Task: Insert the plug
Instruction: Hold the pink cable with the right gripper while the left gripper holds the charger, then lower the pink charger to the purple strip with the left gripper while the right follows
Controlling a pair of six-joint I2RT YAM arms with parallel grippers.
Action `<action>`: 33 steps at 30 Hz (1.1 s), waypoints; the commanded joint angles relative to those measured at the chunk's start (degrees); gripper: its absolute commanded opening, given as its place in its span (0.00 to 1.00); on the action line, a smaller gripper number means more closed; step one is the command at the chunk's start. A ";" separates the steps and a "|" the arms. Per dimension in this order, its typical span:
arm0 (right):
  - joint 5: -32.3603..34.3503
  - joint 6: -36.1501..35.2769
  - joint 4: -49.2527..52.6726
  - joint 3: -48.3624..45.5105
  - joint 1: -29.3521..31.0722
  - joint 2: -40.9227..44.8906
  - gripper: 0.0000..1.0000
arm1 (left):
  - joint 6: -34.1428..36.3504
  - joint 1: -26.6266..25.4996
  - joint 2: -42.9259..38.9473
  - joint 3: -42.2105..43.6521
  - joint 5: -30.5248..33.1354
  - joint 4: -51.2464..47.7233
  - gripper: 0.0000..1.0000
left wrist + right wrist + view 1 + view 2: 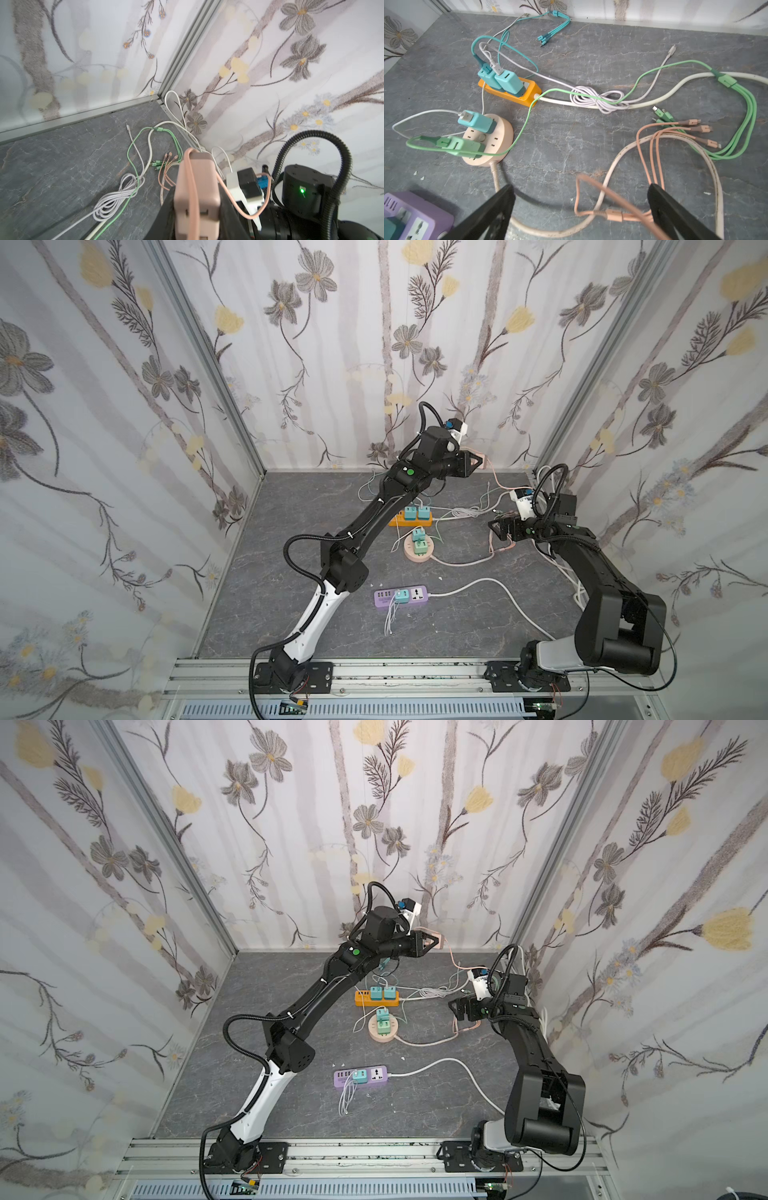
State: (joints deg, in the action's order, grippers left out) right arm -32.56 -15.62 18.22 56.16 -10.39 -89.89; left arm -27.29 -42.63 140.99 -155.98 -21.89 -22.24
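Carrying the pink plug [195,187], the left gripper [473,462] is pinching it aloft — right gripper [579,193] hanging spread; next, probably, lining it up over the purple strip [381,600].

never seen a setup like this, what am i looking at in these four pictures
These are two black robot arms, a left arm and a right arm, bolted at the edge of a grey table. Two pictures look down from two overhead cameras; the other two come from cameras on the arms' wrists. On the table lie an orange power strip, a round pink socket hub and a purple power strip, with chargers plugged in, and loose cables. The left pincer is shut on a pink plug, held above the table. The right pincer is open; a pink cable passes loose between its jaws.
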 commanded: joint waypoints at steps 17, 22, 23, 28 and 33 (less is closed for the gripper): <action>4.02 -24.74 23.80 2.55 7.05 -2.58 0.99 | -4.80 0.84 4.34 -3.29 30.29 4.79 0.00; -1.63 -26.66 19.60 -1.53 7.58 7.13 0.99 | -4.80 0.81 6.20 -3.31 19.42 5.60 0.00; -2.99 -25.67 17.49 -2.11 7.58 9.06 0.99 | -3.93 0.42 6.31 -3.32 17.01 5.71 0.00; 1.47 -9.65 -2.62 -7.38 6.10 20.03 0.99 | 1.67 -1.55 5.04 -3.01 5.24 -1.09 0.00; 21.05 10.42 -21.61 -13.69 4.25 30.87 0.99 | 9.71 -3.53 -2.32 6.65 -3.13 -9.37 0.00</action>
State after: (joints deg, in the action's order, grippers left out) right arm -24.12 -20.60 13.63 44.38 -5.56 -61.98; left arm -24.32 -45.28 142.93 -153.12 -17.98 -26.26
